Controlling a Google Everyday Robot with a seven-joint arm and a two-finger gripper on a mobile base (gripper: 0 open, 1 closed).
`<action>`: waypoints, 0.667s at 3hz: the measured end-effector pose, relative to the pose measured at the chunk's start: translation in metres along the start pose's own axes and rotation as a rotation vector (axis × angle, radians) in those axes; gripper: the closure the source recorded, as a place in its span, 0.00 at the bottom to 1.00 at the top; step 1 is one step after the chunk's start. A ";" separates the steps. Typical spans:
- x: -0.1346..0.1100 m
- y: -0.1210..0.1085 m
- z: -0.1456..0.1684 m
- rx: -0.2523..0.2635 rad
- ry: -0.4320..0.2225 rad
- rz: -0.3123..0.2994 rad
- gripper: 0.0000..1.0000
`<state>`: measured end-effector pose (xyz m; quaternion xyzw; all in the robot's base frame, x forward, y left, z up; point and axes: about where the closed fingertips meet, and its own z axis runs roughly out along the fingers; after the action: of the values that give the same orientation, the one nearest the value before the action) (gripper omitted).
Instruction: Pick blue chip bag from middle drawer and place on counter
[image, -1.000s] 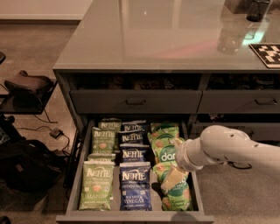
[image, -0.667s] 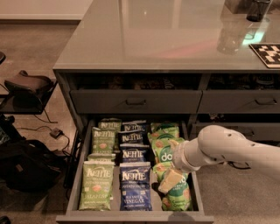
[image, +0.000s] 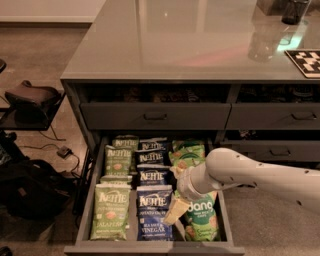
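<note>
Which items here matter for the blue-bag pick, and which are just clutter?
Job: dark blue crinkly Kettle chip bags, open dark grey middle drawer, glossy grey-green counter, gripper above the drawer over the front blue bag's right edge.
Clutter: green Kettle bags, green dang bags, black-and-white marker tile, dark cup, black floor bag.

The arm (image: 250, 175) is a thick, smooth white tube with a rounded end and a few small dark dots on its shell at the right. A pale grey collar joins it to the cream-yellow gripper (image: 175, 207), over the near right of the middle drawer (image: 86, 215).
</note>
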<state>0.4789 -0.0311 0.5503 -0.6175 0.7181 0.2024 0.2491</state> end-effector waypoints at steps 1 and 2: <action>0.007 -0.005 0.034 -0.015 -0.018 0.021 0.00; 0.022 -0.013 0.070 -0.013 -0.010 0.053 0.00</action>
<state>0.4972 -0.0088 0.4814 -0.5988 0.7318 0.2164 0.2432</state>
